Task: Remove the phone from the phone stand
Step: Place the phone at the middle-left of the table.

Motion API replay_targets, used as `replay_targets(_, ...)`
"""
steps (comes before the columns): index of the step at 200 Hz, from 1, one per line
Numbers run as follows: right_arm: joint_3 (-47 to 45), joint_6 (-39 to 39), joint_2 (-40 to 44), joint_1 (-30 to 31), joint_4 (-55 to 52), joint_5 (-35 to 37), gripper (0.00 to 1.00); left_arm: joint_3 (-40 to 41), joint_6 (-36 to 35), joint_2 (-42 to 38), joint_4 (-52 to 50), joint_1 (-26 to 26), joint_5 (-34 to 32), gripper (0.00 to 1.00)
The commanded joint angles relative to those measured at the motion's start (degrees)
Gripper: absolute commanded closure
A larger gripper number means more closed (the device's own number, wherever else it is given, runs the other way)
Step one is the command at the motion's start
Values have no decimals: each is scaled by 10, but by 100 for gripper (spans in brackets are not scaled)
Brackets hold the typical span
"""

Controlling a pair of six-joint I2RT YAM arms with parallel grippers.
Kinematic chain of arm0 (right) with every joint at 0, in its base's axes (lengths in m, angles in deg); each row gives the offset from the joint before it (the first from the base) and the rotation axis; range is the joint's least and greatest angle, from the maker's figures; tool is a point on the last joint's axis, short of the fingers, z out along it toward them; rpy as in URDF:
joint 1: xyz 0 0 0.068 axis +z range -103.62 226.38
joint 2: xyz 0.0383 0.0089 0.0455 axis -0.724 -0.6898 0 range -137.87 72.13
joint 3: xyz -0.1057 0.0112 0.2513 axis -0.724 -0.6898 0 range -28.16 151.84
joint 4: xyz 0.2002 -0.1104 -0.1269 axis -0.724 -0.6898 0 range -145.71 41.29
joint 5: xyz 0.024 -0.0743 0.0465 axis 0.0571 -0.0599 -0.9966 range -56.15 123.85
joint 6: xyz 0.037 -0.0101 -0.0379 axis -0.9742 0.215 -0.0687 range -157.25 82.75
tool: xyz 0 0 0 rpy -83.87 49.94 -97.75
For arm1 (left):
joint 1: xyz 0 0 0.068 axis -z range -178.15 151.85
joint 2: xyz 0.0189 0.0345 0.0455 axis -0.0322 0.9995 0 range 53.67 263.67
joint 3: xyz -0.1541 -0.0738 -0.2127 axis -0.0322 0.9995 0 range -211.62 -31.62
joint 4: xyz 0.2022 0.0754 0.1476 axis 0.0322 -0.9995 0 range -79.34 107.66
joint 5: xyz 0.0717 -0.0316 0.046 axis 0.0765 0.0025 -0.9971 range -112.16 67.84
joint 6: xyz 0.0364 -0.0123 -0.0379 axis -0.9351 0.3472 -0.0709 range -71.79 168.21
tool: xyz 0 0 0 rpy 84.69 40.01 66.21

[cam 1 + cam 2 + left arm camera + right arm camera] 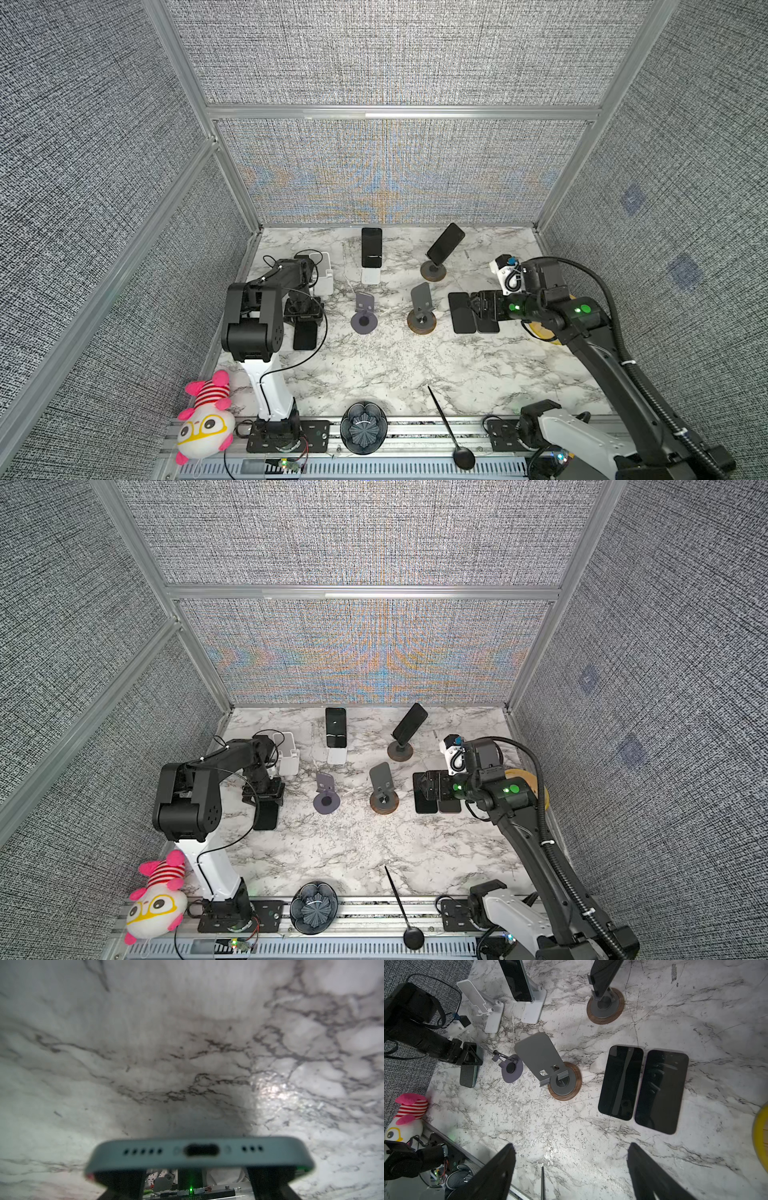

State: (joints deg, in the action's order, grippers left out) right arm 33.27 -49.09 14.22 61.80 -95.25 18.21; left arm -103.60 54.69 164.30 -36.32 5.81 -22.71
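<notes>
Left jaws clamped on phone (305,336) near marble surface's (374,365) left edge; right jaws apart over two flat phones (620,1082); wide bare front; grey woven walls (395,62).

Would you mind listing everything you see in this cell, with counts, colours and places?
phones: five, dark-screened; one on a white stand, one on a wood-based stand, two flat side by side on the right, one at front left
stands: five; two white, back left, bare and loaded; two grey on wooden bases, bare and loaded; one purple-grey, bare, middle
plush toy: one, white, pink and red-striped, front left
bowl: one, dark, front edge
spoon: one, black, front edge, beside the bowl
round thing: one, yellow, right side, partly hidden
table: one, white marble, grey veins
left fingers: black, at the front-left phone
right fingers: black, apart, empty, above the flat pair
</notes>
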Motion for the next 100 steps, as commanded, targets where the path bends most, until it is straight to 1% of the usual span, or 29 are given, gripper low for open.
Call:
replay_targets(1, 2, 6, 10, 0, -17, 12, 15, 4, 6, 16, 32, 0, -9, 88)
replay_targets(8, 2, 6, 13, 0, -19, 13, 15, 5, 8, 17, 33, 1, -11, 85)
replay_targets(22, 2, 5, 16, 0, -22, 16, 15, 7, 12, 17, 39, 1, -9, 73)
replay_targets(40, 4, 5, 17, -1, -23, 17, 15, 10, 17, 15, 46, 1, -5, 56)
replay_targets(61, 6, 4, 15, -1, -23, 17, 15, 12, 22, 10, 50, 1, -5, 51)
replay_targets(66, 7, 5, 14, -1, -24, 16, 15, 13, 22, 7, 51, 1, -5, 49)
replay_targets(73, 8, 5, 15, -1, -24, 16, 15, 14, 23, 3, 54, 0, -3, 42)
replay_targets(82, 8, 4, 14, -1, -23, 16, 15, 14, 23, 0, 56, 0, 0, 39)
replay_targets(100, 9, 3, 16, -1, -24, 17, 15, 12, 22, 0, 56, 1, 0, 37)
